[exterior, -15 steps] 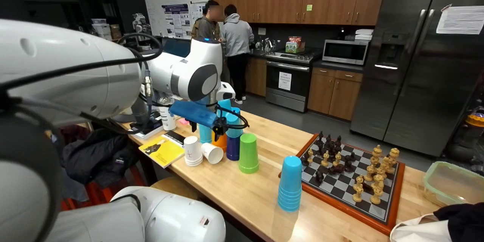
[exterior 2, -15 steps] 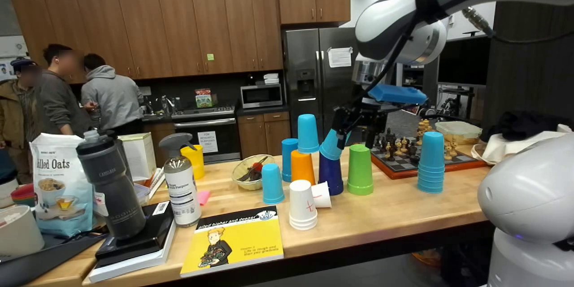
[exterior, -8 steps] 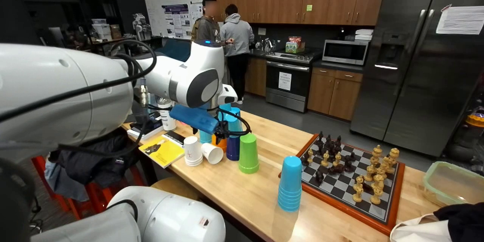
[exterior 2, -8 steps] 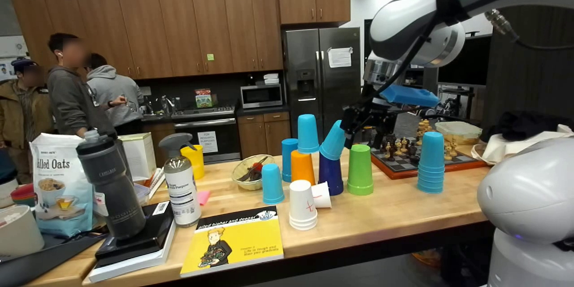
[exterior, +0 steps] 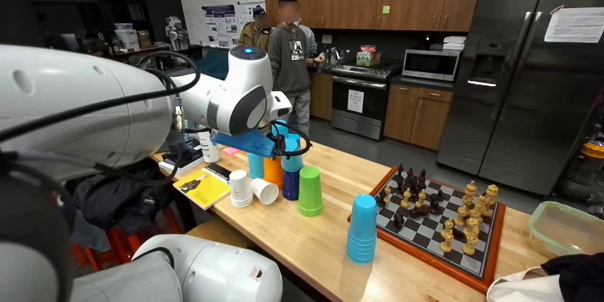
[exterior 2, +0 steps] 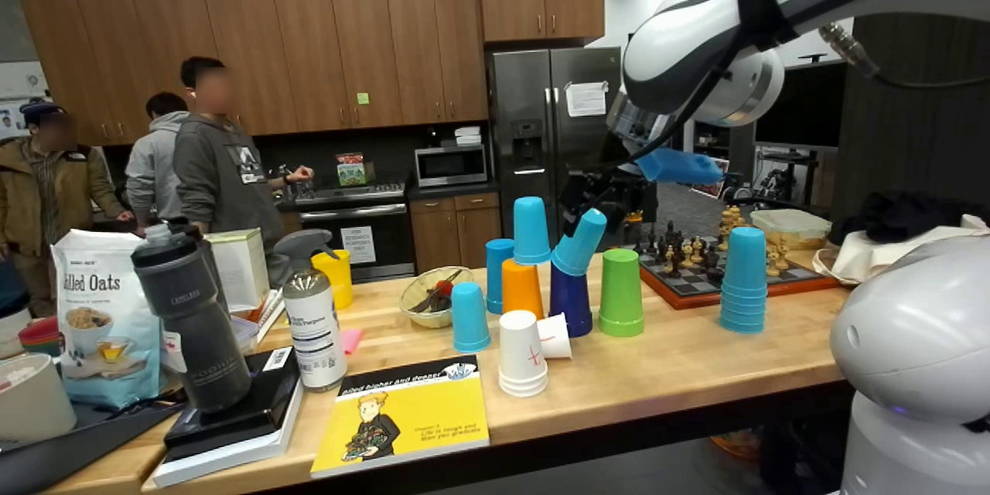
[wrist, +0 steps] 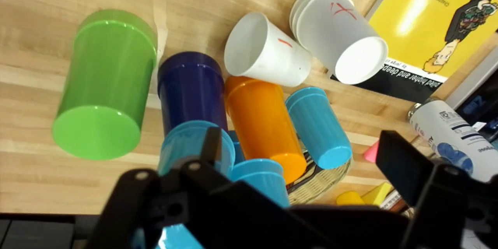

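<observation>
Gripper (wrist: 299, 144): one, black; jaws spread wide, grasping nothing; lower half of the wrist view.
Tilted blue cup (exterior 2: 582, 241): one, right of centre in an exterior view, mouth down, leaning on top of the navy cup (exterior 2: 571, 302); nearest item to the gripper, contact cannot be told.
Upper blue cup (exterior 2: 530, 230): one, inverted, just above the orange cup (exterior 2: 522, 290), centre of that frame.
Green cup (wrist: 103, 81): one, inverted, upper left of the wrist view, just beside the navy cup.
White cup (wrist: 282, 60): one, on its side, top centre there; white cup stack (wrist: 332, 35) just beside it, upper right.
Blue cup stack (exterior: 362, 229): lower right of centre in an exterior view, near the chessboard (exterior: 417, 233).
Yellow book (exterior 2: 433, 410): flat, lower left in an exterior view.
</observation>
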Motion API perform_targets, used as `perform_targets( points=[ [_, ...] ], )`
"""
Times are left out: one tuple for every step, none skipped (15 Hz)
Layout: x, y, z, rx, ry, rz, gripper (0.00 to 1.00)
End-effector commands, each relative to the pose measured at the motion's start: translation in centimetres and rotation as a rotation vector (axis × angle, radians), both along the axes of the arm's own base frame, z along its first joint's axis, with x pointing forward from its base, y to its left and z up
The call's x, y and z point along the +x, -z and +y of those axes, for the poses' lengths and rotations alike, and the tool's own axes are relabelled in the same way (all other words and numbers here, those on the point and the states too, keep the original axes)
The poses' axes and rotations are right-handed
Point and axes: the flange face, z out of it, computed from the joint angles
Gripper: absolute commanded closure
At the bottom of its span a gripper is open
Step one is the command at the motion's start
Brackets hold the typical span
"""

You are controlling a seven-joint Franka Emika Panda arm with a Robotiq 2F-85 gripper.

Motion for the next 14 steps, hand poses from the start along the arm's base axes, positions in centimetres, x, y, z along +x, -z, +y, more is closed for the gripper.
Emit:
perform_targets(
  points=[
    [1.3,0.7,1.6,-0.001,-0.034,-0.063,0.00],
    [1.5,1.0,1.9,-0.006,-0.033,-0.074,0.00],
    [1.8,1.2,2.2,-0.011,-0.033,-0.085,0.00],
    [2.0,1.4,2.5,-0.016,-0.030,-0.099,0.00],
    [2.3,1.5,2.7,-0.015,-0.031,-0.110,0.00],
    [2.4,1.3,2.7,-0.012,-0.023,-0.127,0.00],
    [2.5,1.2,2.8,-0.005,-0.023,-0.138,0.00],
    [2.5,1.0,2.9,0.004,-0.018,-0.147,0.00],
    [2.2,0.6,2.9,0.012,-0.011,-0.153,0.00],
    [2.0,0.3,2.9,0.017,-0.013,-0.153,0.00],
    [1.6,-0.1,3.0,0.023,-0.016,-0.149,0.00],
    [1.4,-0.4,3.0,0.026,-0.015,-0.149,0.00],
    [1.1,-0.8,3.0,0.030,-0.014,-0.147,0.00],
    [0.8,-1.1,3.0,0.032,-0.024,-0.144,0.00]
  ],
)
